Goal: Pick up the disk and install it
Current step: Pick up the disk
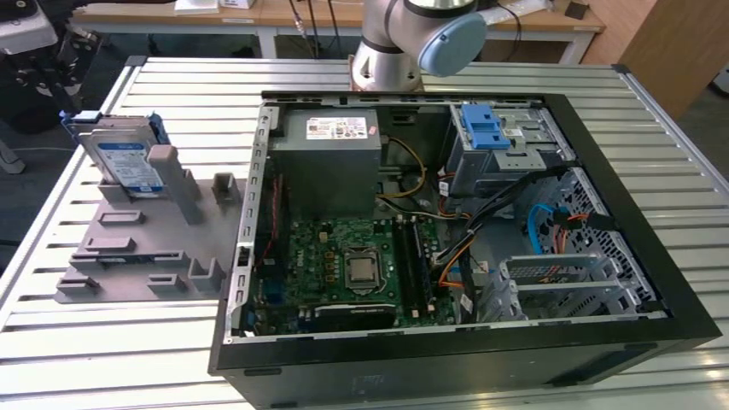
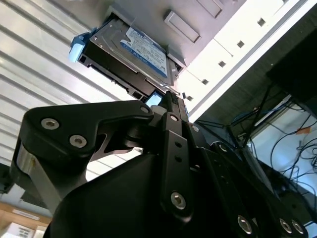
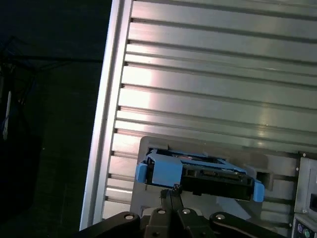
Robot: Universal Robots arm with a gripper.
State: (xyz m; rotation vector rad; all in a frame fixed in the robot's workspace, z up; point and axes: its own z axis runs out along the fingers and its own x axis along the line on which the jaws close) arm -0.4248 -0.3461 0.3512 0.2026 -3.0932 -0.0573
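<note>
The disk [image 1: 123,161] stands on its edge in a grey holder [image 1: 148,248] on the tabletop [image 1: 68,342]. This is at the exterior view's left, beside the open case [image 1: 638,256]. The disk is not yet picked up.

In the first wrist view the claw [image 3: 171,189] points at the upper edge of the disk [image 3: 198,171], apart from it. Its tips are clenched together with nothing between them.

I see three risks:
- **Clenched descent:** if the claw comes down like this, the tips would hit the edge and could push the disk out of its slot.
- **Plastic rails:** the blue rails [image 3: 166,171] are plastic, so a grip on them and not on the metal body may slip.
- **Loose cables:** the cables [image 1: 535,226] inside the case could catch the disk or block its way.
</note>
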